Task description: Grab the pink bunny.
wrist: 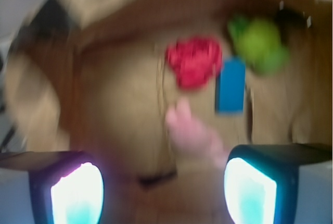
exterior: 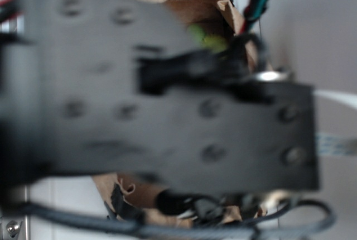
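Wrist view shows the fingers (wrist: 164, 193) spread wide, holding nothing. The pink bunny (wrist: 193, 133) lies between them, a little ahead, inside the brown paper bag (wrist: 114, 99). Approach step, I judge; next, lower and close.

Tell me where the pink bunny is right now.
In the wrist view the pink bunny lies inside the brown paper bag, just below the red fabric ball and left of the blue card.
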Available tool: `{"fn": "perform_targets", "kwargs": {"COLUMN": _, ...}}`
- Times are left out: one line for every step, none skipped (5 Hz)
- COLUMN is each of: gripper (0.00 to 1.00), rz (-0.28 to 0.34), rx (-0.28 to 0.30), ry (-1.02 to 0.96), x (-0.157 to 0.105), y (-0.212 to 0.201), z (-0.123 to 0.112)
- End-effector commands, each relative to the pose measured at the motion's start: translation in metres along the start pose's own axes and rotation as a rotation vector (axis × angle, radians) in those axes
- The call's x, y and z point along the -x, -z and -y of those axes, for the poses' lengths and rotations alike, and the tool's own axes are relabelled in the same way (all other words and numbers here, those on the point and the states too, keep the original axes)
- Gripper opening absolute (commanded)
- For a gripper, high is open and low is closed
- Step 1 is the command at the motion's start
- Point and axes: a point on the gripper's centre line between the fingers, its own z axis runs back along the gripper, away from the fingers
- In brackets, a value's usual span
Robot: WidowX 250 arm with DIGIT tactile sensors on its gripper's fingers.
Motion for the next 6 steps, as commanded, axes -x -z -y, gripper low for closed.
{"fn": "perform_targets", "kwargs": {"gripper": 1.0, "rz": -0.001, "rx": -0.024, "ry": -0.034, "x": -0.022, "y": 0.031, "z": -0.046}}
{"fn": "perform_targets", "kwargs": {"gripper": 1.0, "rz": -0.016, "rx": -0.042, "ry": -0.002, "x": -0.003, "y": 0.038, "z": -0.05}}
{"fn": "perform_targets", "kwargs": {"gripper": 1.0, "rz": -0.022, "rx": -0.078, "ry": 0.021, "x": -0.004, "y": 0.053, "z": -0.052}}
{"fn": "perform_targets", "kwargs": {"gripper": 1.0, "rz": -0.014, "rx": -0.115, "ry": 0.103, "x": 0.013, "y": 0.067, "z": -0.049}}
{"fn": "perform_targets", "kwargs": {"gripper": 1.0, "rz": -0.014, "rx": -0.115, "ry": 0.103, "x": 0.013, "y": 0.067, "z": -0.049}}
{"fn": "perform_targets", "kwargs": {"gripper": 1.0, "rz": -0.014, "rx": -0.115, "ry": 0.103, "x": 0.013, "y": 0.067, "z": -0.049}}
